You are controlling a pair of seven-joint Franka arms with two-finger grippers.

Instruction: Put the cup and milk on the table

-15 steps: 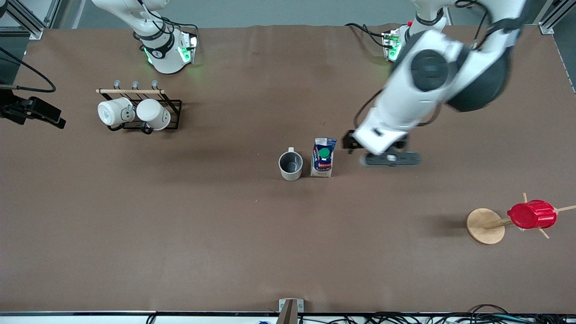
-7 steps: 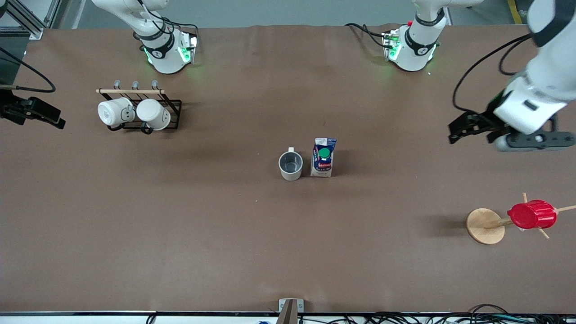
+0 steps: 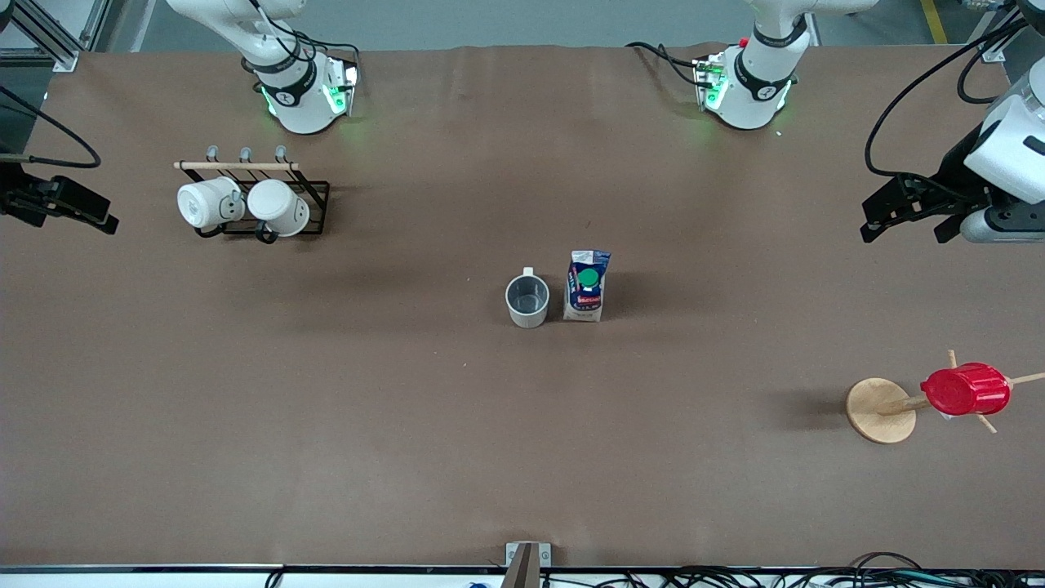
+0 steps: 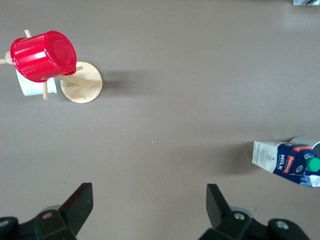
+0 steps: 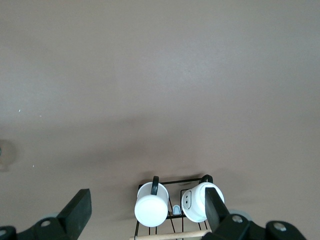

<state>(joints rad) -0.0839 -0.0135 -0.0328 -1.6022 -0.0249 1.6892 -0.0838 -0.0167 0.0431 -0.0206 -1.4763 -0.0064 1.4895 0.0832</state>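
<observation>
I see the cup (image 3: pixel 527 300) upright near the middle of the table (image 3: pixel 408 425), with the milk (image 3: pixel 587 285) standing just beside it toward the left arm's end; they look almost touching, though I can't be sure. My left claw (image 3: pixel 904 215) hangs over the left arm's end of the table, jaws spread wide and holding nothing; its wrist view catches the milk (image 4: pixel 286 162) and the red cup (image 4: pixel 44 55) tipped on its wooden stand (image 4: pixel 82 89). My right claw (image 5: pixel 147 212) is spread wide too, empty, up over the black rack (image 3: pixel 306 214) with its two white mugs (image 3: pixel 243 204); that arm waits.
</observation>
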